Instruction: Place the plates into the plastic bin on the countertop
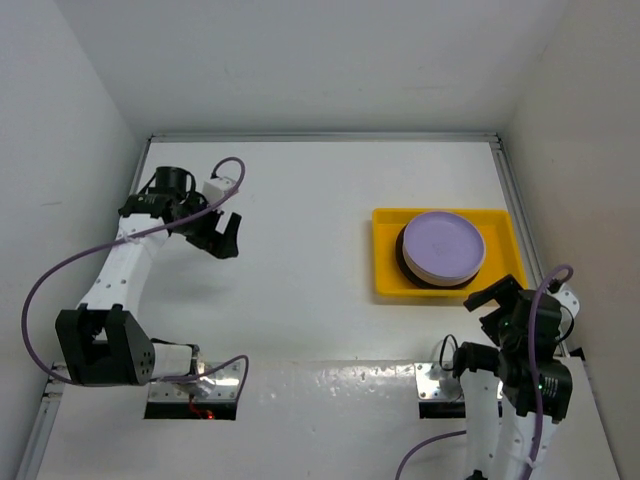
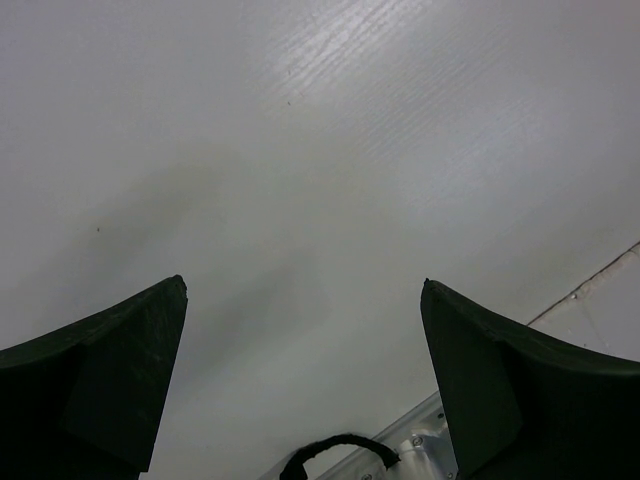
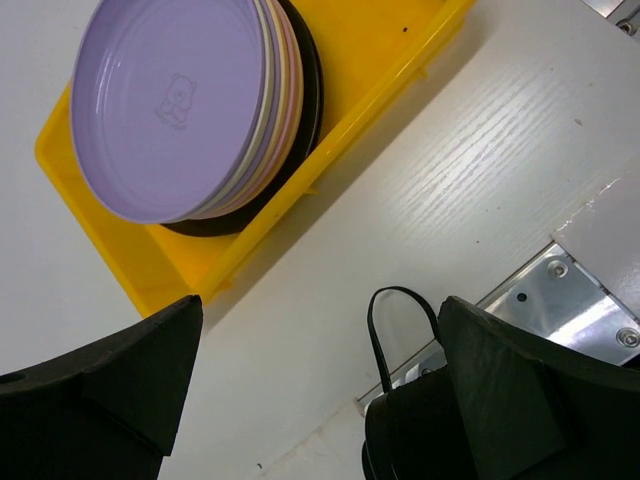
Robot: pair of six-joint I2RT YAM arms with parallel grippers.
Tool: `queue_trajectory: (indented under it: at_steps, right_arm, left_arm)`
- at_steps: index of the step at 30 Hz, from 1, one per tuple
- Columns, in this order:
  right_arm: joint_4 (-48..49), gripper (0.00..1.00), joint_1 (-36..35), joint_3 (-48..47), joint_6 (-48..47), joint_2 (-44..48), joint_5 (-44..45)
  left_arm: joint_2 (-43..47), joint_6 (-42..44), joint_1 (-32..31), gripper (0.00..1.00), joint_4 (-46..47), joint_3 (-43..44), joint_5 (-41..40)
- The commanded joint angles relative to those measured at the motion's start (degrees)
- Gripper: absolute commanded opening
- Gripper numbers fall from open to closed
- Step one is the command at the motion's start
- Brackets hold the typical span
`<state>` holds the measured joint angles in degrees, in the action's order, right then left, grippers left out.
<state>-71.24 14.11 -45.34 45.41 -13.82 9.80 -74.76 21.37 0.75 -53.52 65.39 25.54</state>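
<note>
A stack of round shallow plates (image 1: 443,248) sits inside the bright yellow, low-walled rectangular plastic bin (image 1: 500,226) on the flat white countertop (image 1: 320,200), with both robot arms clear of it. A lavender plate (image 3: 170,105) with a faint embossed figure at its centre tops the stack. The thin rims of paler plates, cream, pink and orange-yellow, show beneath it, and a dark-rimmed plate (image 3: 305,110) lies at the bottom. Bare yellow floor shows on either side of the stack.

The black two-finger right gripper (image 1: 495,298) hangs just beside the bin's near right corner, touching neither bin nor plates. Its jaws are spread wide and hold nothing. From its wrist camera the bin lies ahead of the fingers, with a black cable loop (image 3: 400,300) and a bright metal mounting plate (image 3: 560,295) on the near side.

The black two-finger left gripper (image 1: 225,235) is well apart from the bin, far to its left in the overhead view. Its jaws are likewise spread wide and empty, over bare white surface. Purple cables (image 1: 60,270) trail along both white arms.
</note>
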Motion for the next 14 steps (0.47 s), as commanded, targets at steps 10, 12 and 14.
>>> queue_trajectory:
  at_steps: [10, 12, 14]
  right_arm:
    - [-0.4, 0.99, 0.1, -1.4, -2.1, -0.2, 0.3]
    - [-0.6, 0.99, 0.0, -1.7, -1.9, -0.2, 0.2]
    - [-0.2, 0.99, 0.0, -1.8, -2.3, -0.1, 0.3]
  left_arm:
    - [3.0, -0.8, -0.1, 1.0, 2.5, 0.0, -0.2]
    - [3.0, -0.8, -0.6, 1.0, 2.5, 0.0, -0.2]
    - [3.0, -0.8, -0.6, 1.0, 3.1, 0.0, -0.2]
